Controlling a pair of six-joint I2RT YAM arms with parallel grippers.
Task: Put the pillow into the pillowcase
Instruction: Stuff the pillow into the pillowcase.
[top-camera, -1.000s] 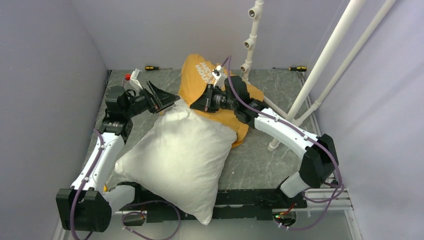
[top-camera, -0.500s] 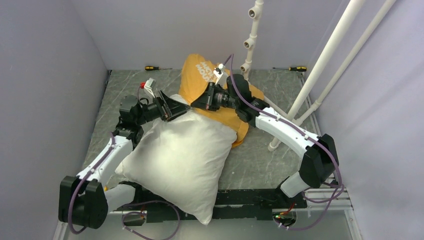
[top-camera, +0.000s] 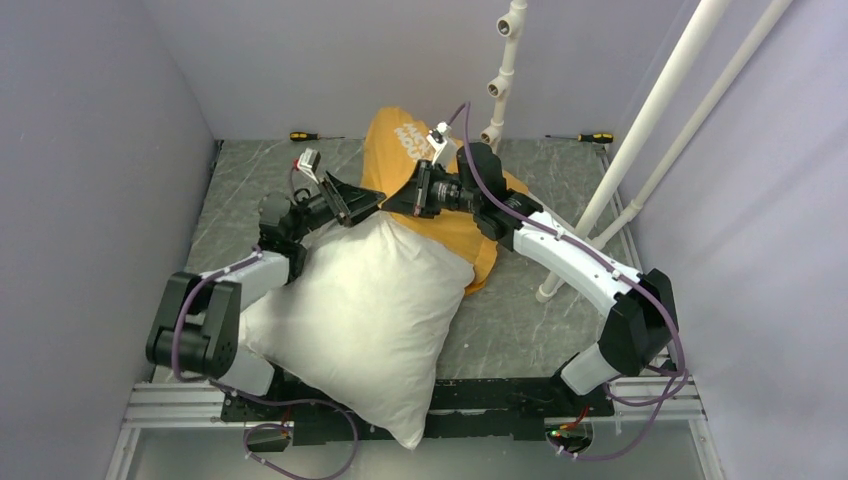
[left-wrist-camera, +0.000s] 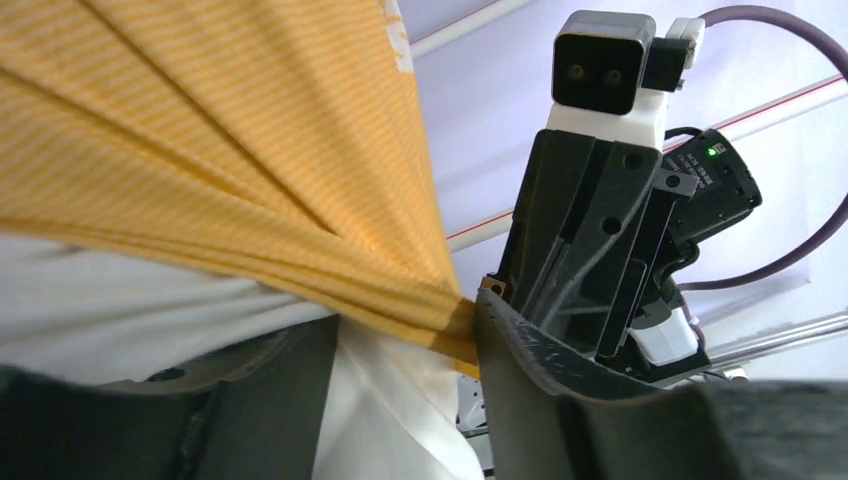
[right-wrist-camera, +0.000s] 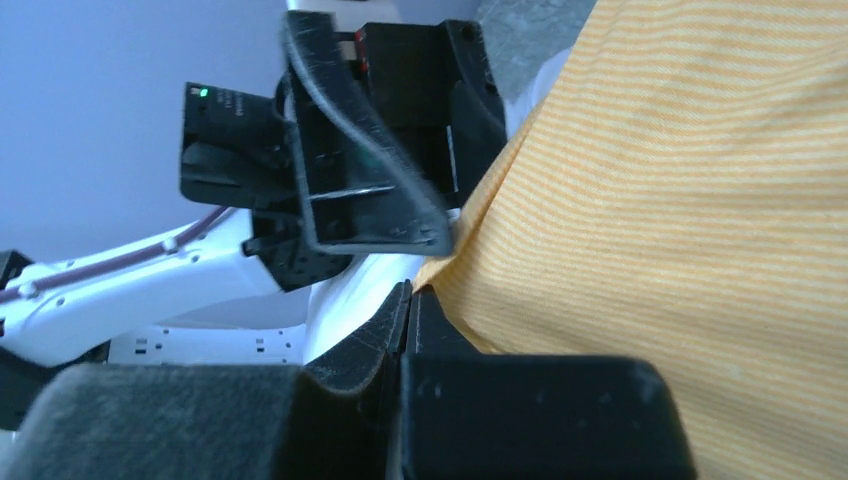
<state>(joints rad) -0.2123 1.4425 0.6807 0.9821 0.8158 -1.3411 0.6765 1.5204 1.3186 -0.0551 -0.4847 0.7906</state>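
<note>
While right tool clamps pillowcase edge, left tool spread apart over pillow

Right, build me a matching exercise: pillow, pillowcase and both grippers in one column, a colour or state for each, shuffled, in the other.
Column one
1. pillow
2. pillowcase
3. right gripper
4. left gripper

Column two
A. fingers apart, fabric running between them
B. white, lying mostly uncovered
C. fingers shut, pinching orange fabric
D. orange, bunched over the far end of the white thing

Pairs: 1-B, 2-D, 3-C, 4-A
</note>
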